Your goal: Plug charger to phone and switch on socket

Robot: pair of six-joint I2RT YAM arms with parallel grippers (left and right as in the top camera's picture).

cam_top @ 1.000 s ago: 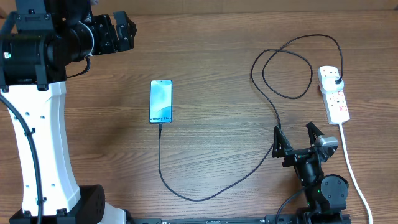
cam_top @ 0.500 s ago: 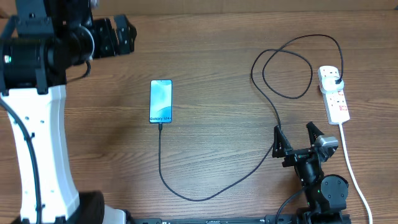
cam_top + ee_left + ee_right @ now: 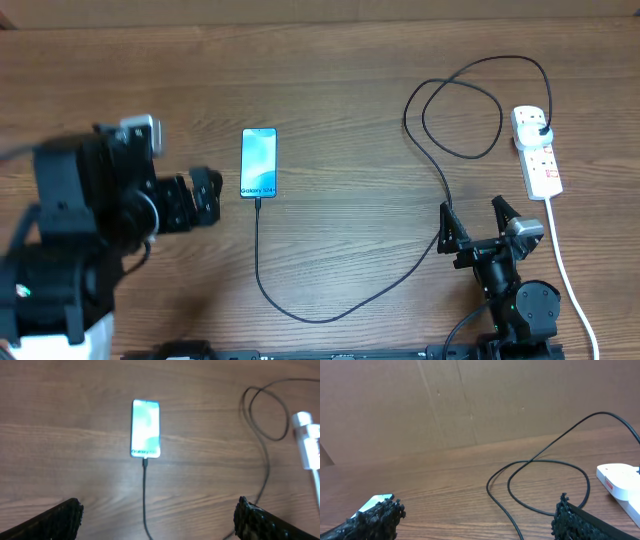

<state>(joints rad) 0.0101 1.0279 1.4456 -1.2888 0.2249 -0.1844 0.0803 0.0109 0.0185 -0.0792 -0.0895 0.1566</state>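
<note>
**Surface and room.** Noted a brown wood-grain table (image 3: 340, 60) filling the overhead view, matt, with soft glare in the left wrist view. Saw behind it, in the right wrist view, a plain brown panel (image 3: 470, 400) with faint vertical seams. Saw nothing more of the room.

**Task items.** Found the phone (image 3: 258, 163) lying flat left of centre, screen up and lit light blue. Traced the charger (image 3: 300, 316) from the phone's near edge, tip touching it, in a sweep toward the right side. Followed it on through a loop to a black plug seated in the far end of the socket (image 3: 540, 165). Found the socket at the table's right side, well apart from the phone, with its white cord (image 3: 572, 285) trailing toward the near edge.

**Grippers.** Found the left gripper (image 3: 200, 197) near the phone's left side, jaws spread wide, gripping nothing. Found the right gripper (image 3: 475, 222) near the socket, jaws likewise apart and empty, with the charger just beside its left finger.

**Hidden or unclear.** Marked the left arm (image 3: 80, 240) as smeared in the overhead view. Saw only a corner of the phone past a fingertip in the right wrist view. Could not tell the socket's switch position.

**Writing.** Read "Galaxy S24+" low on the phone screen. Saw red marks on the socket, print too small to read.
</note>
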